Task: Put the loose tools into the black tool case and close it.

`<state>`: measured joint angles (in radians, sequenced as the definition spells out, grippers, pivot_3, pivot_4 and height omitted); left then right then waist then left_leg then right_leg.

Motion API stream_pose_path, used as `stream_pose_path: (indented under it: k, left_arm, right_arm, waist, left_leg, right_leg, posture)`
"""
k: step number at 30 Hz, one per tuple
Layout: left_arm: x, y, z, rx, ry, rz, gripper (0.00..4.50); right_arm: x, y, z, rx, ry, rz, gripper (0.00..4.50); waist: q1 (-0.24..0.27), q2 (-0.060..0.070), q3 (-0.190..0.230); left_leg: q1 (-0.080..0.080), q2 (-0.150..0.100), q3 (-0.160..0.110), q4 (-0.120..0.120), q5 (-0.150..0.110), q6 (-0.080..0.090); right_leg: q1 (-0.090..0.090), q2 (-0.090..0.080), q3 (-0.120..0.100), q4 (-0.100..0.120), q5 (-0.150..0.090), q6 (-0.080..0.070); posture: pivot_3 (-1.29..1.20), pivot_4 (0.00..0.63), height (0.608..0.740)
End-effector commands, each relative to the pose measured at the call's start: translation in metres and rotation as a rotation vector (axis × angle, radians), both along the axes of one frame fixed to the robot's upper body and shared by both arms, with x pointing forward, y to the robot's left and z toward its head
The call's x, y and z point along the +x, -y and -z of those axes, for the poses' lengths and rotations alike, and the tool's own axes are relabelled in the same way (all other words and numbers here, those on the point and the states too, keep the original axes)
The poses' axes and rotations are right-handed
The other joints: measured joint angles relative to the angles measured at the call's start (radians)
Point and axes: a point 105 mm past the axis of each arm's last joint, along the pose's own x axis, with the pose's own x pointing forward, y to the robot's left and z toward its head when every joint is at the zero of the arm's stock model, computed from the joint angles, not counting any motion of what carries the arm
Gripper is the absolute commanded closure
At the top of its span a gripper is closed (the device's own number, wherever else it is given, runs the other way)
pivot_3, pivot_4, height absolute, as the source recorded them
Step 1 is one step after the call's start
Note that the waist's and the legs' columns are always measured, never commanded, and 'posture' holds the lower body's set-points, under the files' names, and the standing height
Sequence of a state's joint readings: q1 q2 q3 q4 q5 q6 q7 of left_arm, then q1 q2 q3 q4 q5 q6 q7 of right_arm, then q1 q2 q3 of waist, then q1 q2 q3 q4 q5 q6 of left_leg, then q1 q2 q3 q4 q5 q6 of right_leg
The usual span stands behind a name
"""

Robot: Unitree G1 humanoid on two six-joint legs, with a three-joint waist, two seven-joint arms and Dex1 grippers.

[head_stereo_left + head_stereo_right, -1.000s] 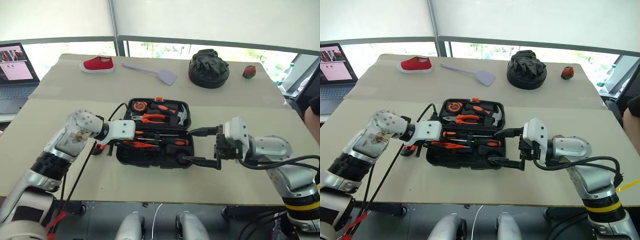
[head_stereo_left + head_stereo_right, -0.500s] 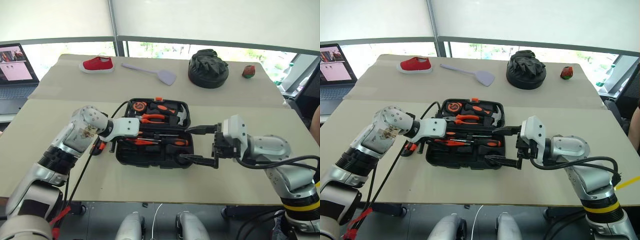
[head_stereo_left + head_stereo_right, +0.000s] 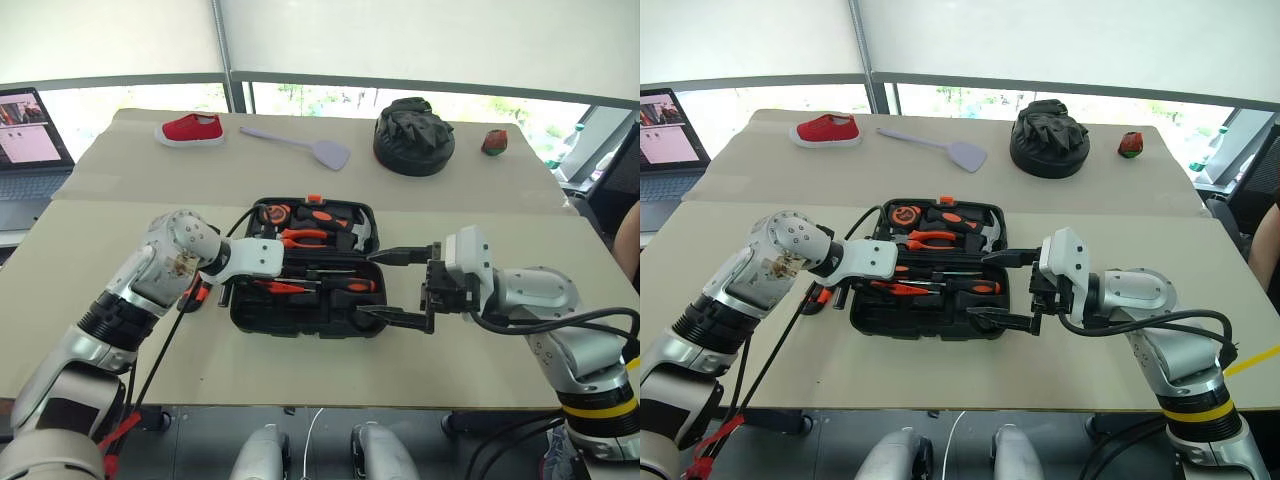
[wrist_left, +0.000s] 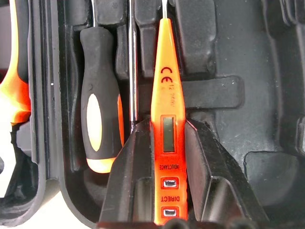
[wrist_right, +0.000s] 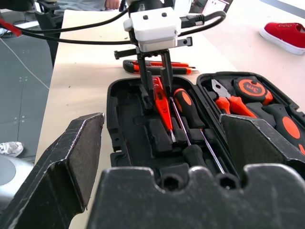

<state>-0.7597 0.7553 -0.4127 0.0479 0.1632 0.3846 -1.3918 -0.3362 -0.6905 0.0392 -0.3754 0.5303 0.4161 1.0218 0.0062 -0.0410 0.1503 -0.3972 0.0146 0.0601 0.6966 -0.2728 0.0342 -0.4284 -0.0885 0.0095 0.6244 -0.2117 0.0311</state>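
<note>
With the black tool case (image 3: 305, 268) lying open on the bench (image 3: 300, 365), the left hand (image 4: 162, 157) grips the slim all-orange screwdriver (image 4: 164, 119) over its slot, the right hand (image 3: 400, 287) waits spread wide, and seating, remaining tools and closing are judged outstanding.

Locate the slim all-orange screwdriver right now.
The slim all-orange screwdriver lies between the left gripper's jaws, over the near half of the open black plastic tool case, beside a black-and-orange-handled screwdriver already slotted there.
</note>
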Motion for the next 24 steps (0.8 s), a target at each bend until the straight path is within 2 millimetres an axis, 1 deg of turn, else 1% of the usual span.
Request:
stream_pose_path:
  k: [1,3,5,7,9,13,15,16,17,18,19,20,22,23,24]
  left_arm:
    - [-0.006,0.019,-0.009,-0.134,-0.021,0.07,2.11]
    - [-0.01,0.025,-0.026,-0.231,-0.025,0.112,1.36]
    - [-0.015,0.029,-0.042,-0.33,-0.065,0.109,1.36]
    - [-0.016,0.028,-0.05,-0.365,-0.068,0.109,1.36]
    - [-0.015,0.023,-0.053,-0.356,-0.049,0.101,1.36]
    - [-0.007,0.007,-0.047,-0.334,0.019,0.065,1.36]
    - [-0.011,0.008,-0.042,-0.397,0.034,0.12,1.87]
    - [-0.014,0.01,-0.039,-0.438,0.031,0.142,1.95]
    - [-0.016,0.011,-0.036,-0.47,0.027,0.147,2.2]
    - [-0.017,0.013,-0.033,-0.489,0.02,0.147,2.66]
    - [-0.017,0.013,-0.029,-0.5,0.031,0.146,2.87]
    - [-0.016,0.014,-0.023,-0.504,0.036,0.137,3.31]
    - [-0.01,0.013,-0.014,-0.502,0.086,0.111,3.95]
    - [-0.007,0.013,-0.01,-0.501,0.109,0.105,4.39]
    - [-0.005,0.013,-0.007,-0.514,0.12,0.088,4.45]
  right_arm:
    - [0.0,-0.004,-0.008,0.018,0.041,-0.017,0.0]
    - [0.0,-0.003,-0.007,0.026,0.033,-0.017,0.0]
    - [0.001,-0.002,-0.006,0.029,0.025,-0.015,0.0]
    - [0.002,0.0,-0.005,0.027,0.022,-0.015,0.0]
    - [0.002,0.0,-0.003,0.027,0.018,-0.015,0.0]
    - [0.002,-0.002,-0.002,0.04,0.013,-0.018,0.0]
    - [0.001,-0.003,0.0,0.046,0.009,-0.016,0.0]
    - [0.0,-0.003,0.001,0.047,0.007,-0.015,0.0]
    - [0.0,-0.003,0.001,0.048,0.006,-0.014,0.0]
    - [0.0,-0.003,0.002,0.048,0.006,-0.013,0.0]
    - [0.0,-0.003,0.002,0.049,0.006,-0.012,0.0]
    - [0.0,-0.002,0.002,0.05,0.005,-0.009,0.0]
    - [0.0,-0.001,0.002,0.051,0.005,-0.007,0.0]
    - [0.0,-0.001,0.002,0.051,0.004,-0.006,0.0]
    - [0.0,0.0,0.003,0.052,0.004,-0.005,0.0]
  waist:
    - [0.001,0.0,0.0]
    - [0.002,0.0,0.0]
    - [0.002,0.0,0.0]
    - [0.002,0.0,0.0]
    - [0.002,0.0,0.0]
    - [0.001,0.0,0.0]
    - [0.002,0.0,0.0]
    - [0.002,0.0,0.0]
    - [0.002,0.0,0.0]
    - [0.003,0.0,0.0]
    - [0.003,0.0,0.0]
    - [0.004,0.0,0.0]
    - [0.006,0.0,0.0]
    - [0.007,0.0,0.0]
    - [0.007,0.0,0.0]
  left_leg:
    - [0.0,0.0,0.0,0.0,0.0,0.0]
    - [-0.002,0.0,-0.001,0.001,0.0,0.0]
    - [-0.003,0.0,-0.002,0.003,0.0,0.0]
    - [-0.003,0.0,-0.002,0.003,0.0,0.0]
    - [-0.002,0.0,-0.002,0.003,0.0,0.0]
    - [-0.002,0.0,-0.001,0.003,0.0,0.0]
    - [-0.002,0.0,-0.002,0.003,0.0,0.0]
    - [-0.002,0.0,-0.001,0.003,0.0,0.0]
    - [-0.002,0.0,-0.001,0.003,0.0,0.0]
    - [-0.002,0.0,-0.001,0.003,0.0,0.0]
    - [-0.002,0.0,-0.001,0.002,0.0,0.0]
    - [-0.002,0.0,-0.002,0.003,0.0,0.0]
    - [-0.003,0.0,-0.002,0.004,0.0,0.001]
    - [-0.003,0.0,-0.002,0.004,0.0,0.001]
    - [-0.002,0.0,-0.002,0.004,0.0,0.001]
  right_leg:
    - [0.0,0.0,0.0,0.0,0.0,0.0]
    - [0.0,0.0,0.0,0.001,0.0,0.0]
    - [-0.001,0.0,-0.001,0.001,0.0,0.0]
    - [-0.001,0.0,-0.001,0.001,0.0,0.0]
    - [-0.001,0.0,-0.001,0.001,0.0,0.0]
    - [-0.001,0.0,-0.001,0.001,0.0,0.0]
    - [-0.001,0.0,-0.001,0.001,0.0,0.0]
    - [-0.001,0.0,-0.001,0.001,0.0,0.0]
    - [-0.001,0.0,-0.001,0.001,0.0,0.0]
    - [0.0,-0.001,-0.001,0.001,0.0,0.0]
    - [0.0,-0.001,-0.001,0.001,0.0,0.0]
    - [0.0,-0.002,-0.001,0.001,0.0,0.0]
    - [0.0,-0.002,-0.001,0.001,0.0,0.0]
    - [0.0,-0.002,-0.001,0.0,0.0,0.0]
    - [0.0,-0.002,-0.001,0.0,0.0,0.0]
  posture:
    - [0.0,0.15,0.74]
    - [0.0,0.15,0.74]
    - [0.0,0.15,0.74]
    - [0.0,0.15,0.74]
    - [0.0,0.15,0.74]
    - [0.0,0.15,0.74]
    - [0.0,0.15,0.74]
    - [0.0,0.15,0.74]
    - [0.0,0.15,0.74]
    - [0.0,0.15,0.74]
    - [0.0,0.15,0.74]
    - [0.0,0.15,0.74]
    - [0.0,0.15,0.74]
    - [0.0,0.15,0.74]
    - [0.0,0.15,0.74]
